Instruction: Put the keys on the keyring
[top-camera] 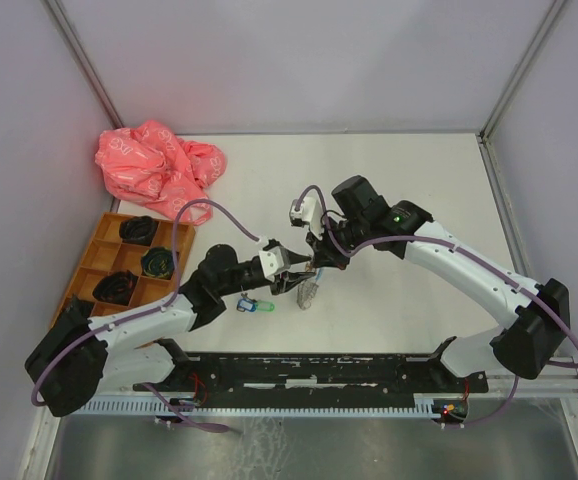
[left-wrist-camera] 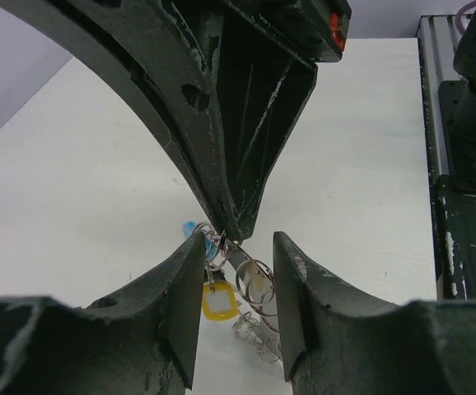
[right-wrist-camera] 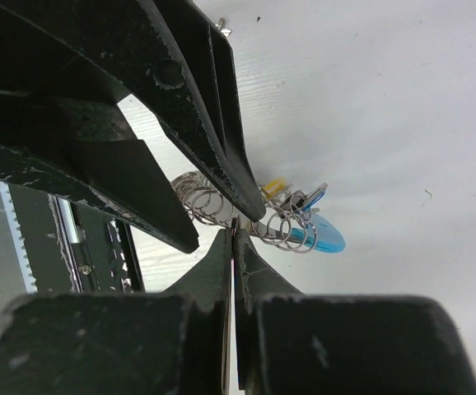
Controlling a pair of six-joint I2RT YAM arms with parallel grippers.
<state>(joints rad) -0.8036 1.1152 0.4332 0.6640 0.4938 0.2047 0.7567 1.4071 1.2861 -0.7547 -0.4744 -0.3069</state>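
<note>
My right gripper (top-camera: pixel 320 264) is shut on the keyring (top-camera: pixel 309 291) and holds it off the table in the middle. In the right wrist view the shut gripper (right-wrist-camera: pixel 234 238) pinches the keyring's thin dark strap, beside its light-blue section (right-wrist-camera: pixel 321 239), which carries several silver rings. A yellow tag (right-wrist-camera: pixel 273 188) and a dark key hang there. My left gripper (top-camera: pixel 293 274) is open. In the left wrist view its jaws (left-wrist-camera: pixel 238 280) stand either side of the rings (left-wrist-camera: pixel 255 285) and the yellow tag (left-wrist-camera: pixel 218 302), apart from both. Another key with blue and green tags (top-camera: pixel 255 304) lies on the table.
A pink plastic bag (top-camera: pixel 159 165) lies at the back left. An orange compartment tray (top-camera: pixel 107 253) with dark coiled items stands at the left. A black rail (top-camera: pixel 329 370) runs along the near edge. The right arm's fingers (left-wrist-camera: pixel 246 164) fill the top of the left wrist view.
</note>
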